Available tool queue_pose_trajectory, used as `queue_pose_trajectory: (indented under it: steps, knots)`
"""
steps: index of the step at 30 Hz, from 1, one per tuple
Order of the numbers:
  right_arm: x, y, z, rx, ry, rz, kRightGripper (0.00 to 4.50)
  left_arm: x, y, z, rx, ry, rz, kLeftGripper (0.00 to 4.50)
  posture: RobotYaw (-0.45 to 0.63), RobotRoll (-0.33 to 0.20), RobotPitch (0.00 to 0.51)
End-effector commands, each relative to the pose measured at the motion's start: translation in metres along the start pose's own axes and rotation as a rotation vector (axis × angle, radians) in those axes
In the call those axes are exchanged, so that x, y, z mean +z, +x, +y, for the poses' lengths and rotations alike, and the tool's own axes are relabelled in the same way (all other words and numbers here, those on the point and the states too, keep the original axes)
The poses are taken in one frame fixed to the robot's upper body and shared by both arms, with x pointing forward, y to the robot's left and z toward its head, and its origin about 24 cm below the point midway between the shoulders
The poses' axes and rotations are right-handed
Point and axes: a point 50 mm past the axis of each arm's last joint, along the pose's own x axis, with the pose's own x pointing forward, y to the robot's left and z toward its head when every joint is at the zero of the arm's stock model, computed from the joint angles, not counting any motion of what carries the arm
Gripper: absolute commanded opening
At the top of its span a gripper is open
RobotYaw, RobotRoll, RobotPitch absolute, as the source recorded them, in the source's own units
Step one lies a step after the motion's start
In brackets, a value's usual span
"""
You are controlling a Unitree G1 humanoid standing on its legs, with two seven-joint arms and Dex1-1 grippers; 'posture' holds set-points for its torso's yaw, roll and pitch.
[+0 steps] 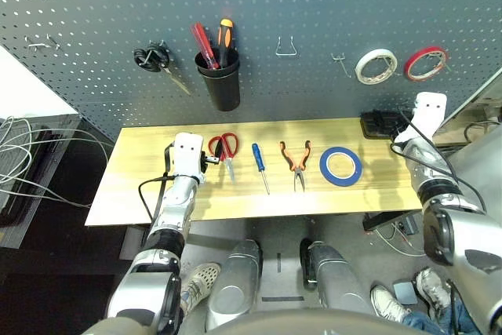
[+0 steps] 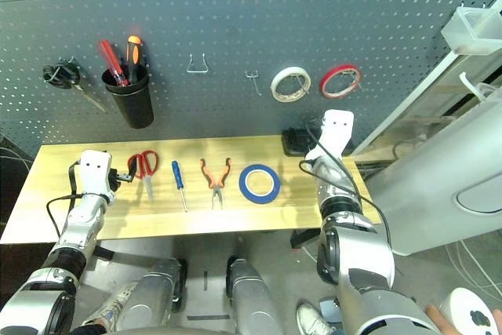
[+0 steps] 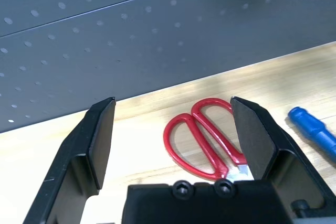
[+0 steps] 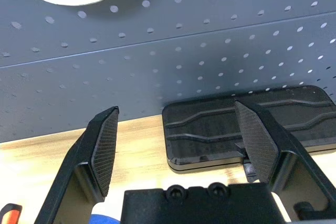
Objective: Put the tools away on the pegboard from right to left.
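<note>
Lying on table [image 1: 141, 194]: four tools [image 1: 299, 164]; both grippers [image 3: 176, 135] [image 4: 184, 140] gaping, seemingly empty.

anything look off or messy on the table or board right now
Nothing stands out. The red-handled scissors, small blue-handled screwdriver, orange-and-black-handled pliers and blue tape roll lie in a neat row on the wooden table, apart from each other. The dark grey pegboard looks orderly.
</note>
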Motion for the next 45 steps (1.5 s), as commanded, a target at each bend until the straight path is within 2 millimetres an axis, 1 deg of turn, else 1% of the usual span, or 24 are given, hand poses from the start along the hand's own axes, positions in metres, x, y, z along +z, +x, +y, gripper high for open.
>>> queue_pose_trajectory:
  steps: [1,4,8,13,17,21,25,29,36,45]
  knots:
    - [-0.003,0.0,0.001,0.004,-0.006,0.014,4.5,-0.007,-0.008,0.008,0.032,0.046,0.025,4.47,0.12,0.0,0.19]
    - [-0.001,0.0,0.002,0.022,-0.019,0.01,4.5,-0.008,-0.01,0.014,0.059,0.047,0.024,4.47,0.12,0.0,0.191]
    - [-0.002,0.001,0.003,0.036,-0.001,0.02,4.5,-0.001,-0.01,0.007,0.001,0.035,-0.022,4.47,0.12,0.0,0.194]
    - [-0.013,-0.001,0.01,0.093,0.009,0.085,4.5,0.011,-0.007,-0.011,-0.17,0.105,-0.089,4.47,0.13,0.0,0.193]
    - [-0.027,-0.004,0.02,0.168,-0.005,0.177,4.5,0.022,-0.006,-0.035,-0.341,0.173,-0.138,4.47,0.13,0.0,0.189]
    - [-0.037,-0.008,0.024,0.212,-0.05,0.246,4.5,0.028,-0.006,-0.049,-0.442,0.215,-0.155,4.47,0.12,0.0,0.19]
    - [-0.053,-0.016,0.023,0.223,-0.072,0.341,4.5,0.029,-0.009,-0.067,-0.567,0.267,-0.167,4.47,0.12,0.0,0.189]
    - [-0.068,-0.023,0.023,0.214,-0.072,0.423,4.5,0.028,-0.015,-0.078,-0.645,0.287,-0.162,4.47,0.12,0.0,0.204]
    - [-0.085,-0.033,0.022,0.184,-0.065,0.494,4.5,0.026,-0.024,-0.087,-0.685,0.273,-0.152,4.47,0.13,0.0,0.241]
    - [-0.096,-0.037,0.029,0.178,-0.053,0.548,4.5,0.026,-0.03,-0.087,-0.707,0.282,-0.138,4.47,0.14,0.0,0.27]
